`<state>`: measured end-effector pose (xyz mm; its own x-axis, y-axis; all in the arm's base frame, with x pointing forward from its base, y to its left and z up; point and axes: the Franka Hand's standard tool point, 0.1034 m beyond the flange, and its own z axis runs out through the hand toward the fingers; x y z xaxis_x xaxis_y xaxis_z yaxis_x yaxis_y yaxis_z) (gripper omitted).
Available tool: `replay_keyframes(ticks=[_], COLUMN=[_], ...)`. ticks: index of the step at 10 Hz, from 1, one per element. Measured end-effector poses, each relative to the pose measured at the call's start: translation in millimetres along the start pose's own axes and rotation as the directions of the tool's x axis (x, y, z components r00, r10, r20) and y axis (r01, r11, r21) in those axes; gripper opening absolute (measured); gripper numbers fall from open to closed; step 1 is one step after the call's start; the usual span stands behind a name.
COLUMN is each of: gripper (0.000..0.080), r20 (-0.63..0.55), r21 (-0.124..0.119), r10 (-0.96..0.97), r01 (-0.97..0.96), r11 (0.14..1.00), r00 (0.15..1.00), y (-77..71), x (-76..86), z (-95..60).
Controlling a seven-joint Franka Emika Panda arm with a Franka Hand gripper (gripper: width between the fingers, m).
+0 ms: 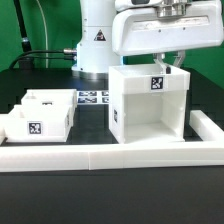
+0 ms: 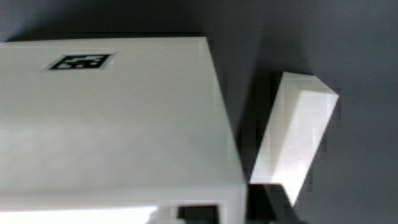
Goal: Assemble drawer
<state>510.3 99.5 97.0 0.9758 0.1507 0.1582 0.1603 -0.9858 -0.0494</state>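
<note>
Seen at the top of the big box (image 1: 148, 110), the claw is nearly shut, gripping its edge. Outside only: two small trays (image 1: 38, 120). Both: tag (image 2: 80, 62) on the box.

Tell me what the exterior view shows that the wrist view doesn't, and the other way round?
Only the exterior view shows the two small trays, the marker board and the robot arm with its pincer over the drawer housing. Only the wrist view shows one side of the housing from steeply above, close up. Both show the housing, a tag on it and the border wall beside it.
</note>
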Motion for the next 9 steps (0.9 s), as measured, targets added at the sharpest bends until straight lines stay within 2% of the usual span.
replay_keyframes(ticks=[3, 6, 9], gripper=[0.0038, 0.0039, 0.0041], r20=[-0.007, -0.057, -0.063], r21=[0.008, 0.029, 0.05], r10=[0.182, 0.362, 0.494], r01=[-0.181, -0.361, -0.491], r11=[0.983, 0.932, 0.869], r00=[0.983, 0.93, 0.867], y=[-1.8, 14.6, 10.4], x=[2.0, 16.4, 19.9], z=[-0.9, -0.9, -4.0])
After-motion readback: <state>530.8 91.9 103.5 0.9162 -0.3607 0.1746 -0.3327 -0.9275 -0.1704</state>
